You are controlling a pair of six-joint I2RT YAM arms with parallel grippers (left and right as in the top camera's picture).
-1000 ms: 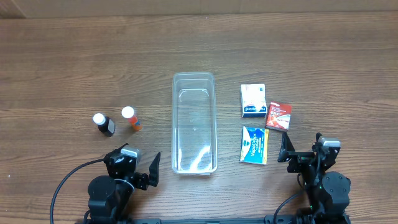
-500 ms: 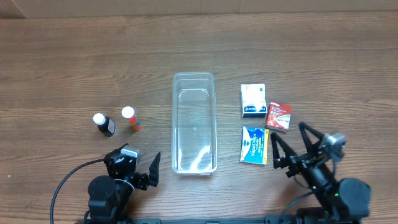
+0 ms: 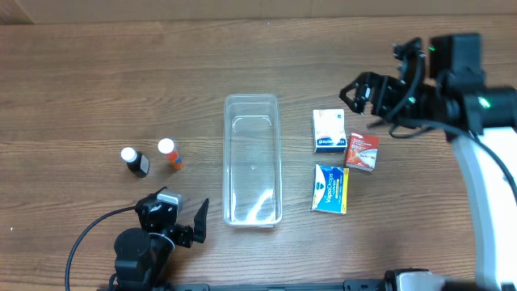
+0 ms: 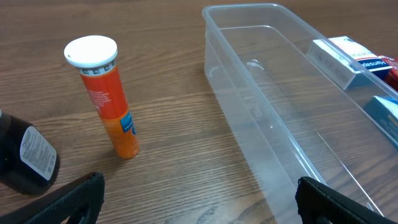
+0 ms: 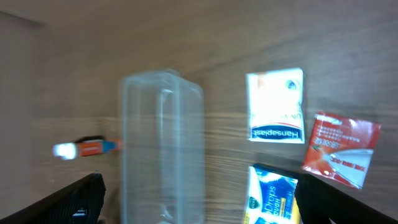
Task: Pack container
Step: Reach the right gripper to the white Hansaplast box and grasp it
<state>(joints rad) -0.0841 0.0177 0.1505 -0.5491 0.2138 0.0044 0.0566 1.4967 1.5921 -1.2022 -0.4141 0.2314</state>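
Observation:
The clear container point(image 3: 253, 162) lies lengthwise at the table's middle and is empty. It also shows in the left wrist view point(image 4: 280, 112) and the right wrist view point(image 5: 163, 149). My left gripper point(image 3: 198, 225) is open and empty, low near the container's near left corner. My right gripper point(image 3: 373, 85) is open and empty, raised above the table beyond a white box point(image 3: 329, 130). A red box point(image 3: 363, 151) and a blue box point(image 3: 331, 188) lie right of the container. An orange tube point(image 3: 170, 153) and a dark bottle point(image 3: 135, 162) stand to its left.
In the left wrist view the orange tube point(image 4: 106, 93) stands upright and the dark bottle point(image 4: 25, 158) is at the left edge. The right wrist view is blurred and shows the white box point(image 5: 275, 106), red box point(image 5: 342, 149) and blue box point(image 5: 270, 196).
My right arm has risen from the near right corner and swung far up the table, past the boxes. The left arm and all objects have not moved.

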